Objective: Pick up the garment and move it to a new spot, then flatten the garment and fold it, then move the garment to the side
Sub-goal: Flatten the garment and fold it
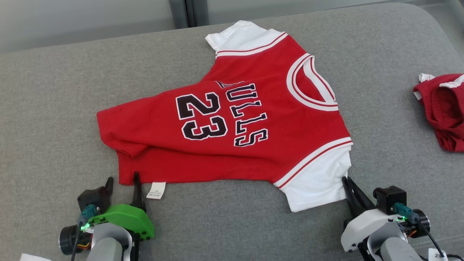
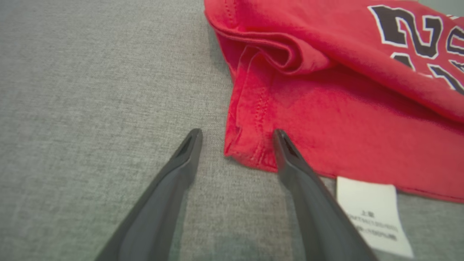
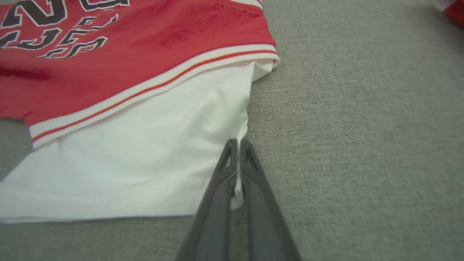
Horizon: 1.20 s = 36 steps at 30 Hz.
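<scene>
The garment [image 1: 224, 123] is a red jersey with white sleeves and black "23" lettering, lying spread on the grey cushion [image 1: 50, 108]. My left gripper [image 1: 122, 177] stands open at the jersey's near hem corner [image 2: 250, 152]; one finger lies on the red cloth, the other on bare cushion. A white care label [image 2: 369, 214] sticks out beside it. My right gripper [image 1: 345, 179] is shut on the edge of the near white sleeve [image 3: 145, 159]; a strip of white cloth shows pinched between its fingers [image 3: 221, 181].
A second dark red garment [image 1: 444, 108] lies bunched at the right edge of the cushion. The cushion's far edge meets a pale wall [image 1: 87, 18] at the top. Bare grey fabric surrounds the jersey on the left and front.
</scene>
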Available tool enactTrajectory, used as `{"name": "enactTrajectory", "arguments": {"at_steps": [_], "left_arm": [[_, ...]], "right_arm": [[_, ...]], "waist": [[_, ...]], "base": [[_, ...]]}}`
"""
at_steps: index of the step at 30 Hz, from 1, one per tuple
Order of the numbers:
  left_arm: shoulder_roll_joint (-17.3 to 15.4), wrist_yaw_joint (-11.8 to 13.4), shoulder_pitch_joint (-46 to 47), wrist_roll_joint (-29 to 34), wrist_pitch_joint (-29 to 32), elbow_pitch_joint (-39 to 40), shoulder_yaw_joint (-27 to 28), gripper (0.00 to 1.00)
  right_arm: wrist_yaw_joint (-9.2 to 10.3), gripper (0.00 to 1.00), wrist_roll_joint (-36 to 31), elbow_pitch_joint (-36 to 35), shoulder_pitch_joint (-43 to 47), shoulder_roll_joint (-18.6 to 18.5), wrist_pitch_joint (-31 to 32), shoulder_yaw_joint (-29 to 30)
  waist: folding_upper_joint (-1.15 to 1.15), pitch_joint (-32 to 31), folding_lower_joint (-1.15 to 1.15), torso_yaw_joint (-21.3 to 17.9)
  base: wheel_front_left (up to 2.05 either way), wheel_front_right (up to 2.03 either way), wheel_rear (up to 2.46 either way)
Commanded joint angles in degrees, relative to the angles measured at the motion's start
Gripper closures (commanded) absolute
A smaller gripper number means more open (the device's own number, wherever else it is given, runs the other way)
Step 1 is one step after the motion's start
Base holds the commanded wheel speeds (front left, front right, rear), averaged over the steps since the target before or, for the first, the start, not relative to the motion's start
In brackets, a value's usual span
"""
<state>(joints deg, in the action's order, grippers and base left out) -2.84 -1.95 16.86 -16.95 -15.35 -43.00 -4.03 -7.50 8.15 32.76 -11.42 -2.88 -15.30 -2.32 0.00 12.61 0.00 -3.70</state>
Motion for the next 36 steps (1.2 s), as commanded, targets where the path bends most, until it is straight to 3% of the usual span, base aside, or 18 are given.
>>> {"name": "enactTrajectory", "arguments": {"at_steps": [1, 2, 3, 4, 9, 13, 22, 30, 36], "left_arm": [[-0.1, 0.0, 0.4, -0.4, 0.5, -3.0, -0.4, 0.00], [-0.1, -0.2, 0.6, -1.2, 0.7, -4.9, -0.7, 0.47], [-0.1, -0.3, 0.9, -1.4, 0.8, -5.9, -1.0, 0.55], [0.0, -0.7, 1.3, -2.3, 0.9, -6.6, -1.0, 1.00], [0.1, -2.8, 1.8, -3.1, 0.8, -8.5, -3.7, 1.00], [0.1, -3.1, 2.1, -3.3, 0.5, -5.6, -3.7, 1.00], [-0.7, -4.1, 4.2, 0.8, 0.2, 13.8, 1.0, 1.00], [-4.2, -5.0, 11.4, 3.3, 0.6, 26.7, 0.3, 1.00], [-8.4, -5.3, 20.7, 2.8, 6.6, 32.6, -0.5, 1.00]], "right_arm": [[0.04, 1.00, 0.5, -0.4, -0.5, -0.1, 0.3, -0.1], [0.04, 1.00, 0.5, -0.8, -0.5, -0.1, 0.2, -0.1], [0.04, 1.00, 0.6, -1.1, -0.6, -0.1, 0.2, -0.1], [0.04, 1.00, 0.8, -1.6, -0.6, -0.1, 0.2, -0.1], [0.03, 1.00, 1.6, -3.4, -0.7, -0.1, 0.2, 0.6], [0.04, 1.00, 3.2, -6.3, -1.8, -0.2, 0.2, 1.6], [0.04, 1.00, 6.5, -16.2, -8.7, -0.2, 0.2, 4.5], [0.04, 1.00, 9.2, -25.2, -18.5, -5.2, 0.2, 4.6], [0.04, 1.00, 10.5, -30.5, -28.5, -10.6, 3.6, 3.6]], "waist": [[0.00, 0.4, 0.00, -0.6], [0.00, 0.4, 0.00, -0.7], [0.00, 0.3, 0.00, -0.7], [0.00, 0.3, 0.00, -0.7], [0.00, -0.7, 0.00, 0.0], [0.00, -2.2, 0.00, 0.4], [0.00, -7.0, 0.00, 1.8], [0.00, -10.0, 0.00, 2.7], [0.00, -9.5, 0.00, 2.8]], "base": [[0.00, 0.00, 0.00], [0.00, 0.00, 0.00], [0.00, 0.00, 0.00], [0.00, 0.00, 0.00], [0.00, 0.00, 0.00], [0.00, 0.00, 0.00], [0.00, 0.00, 0.00], [0.00, 0.00, 0.00], [0.00, 0.00, 0.00]]}}
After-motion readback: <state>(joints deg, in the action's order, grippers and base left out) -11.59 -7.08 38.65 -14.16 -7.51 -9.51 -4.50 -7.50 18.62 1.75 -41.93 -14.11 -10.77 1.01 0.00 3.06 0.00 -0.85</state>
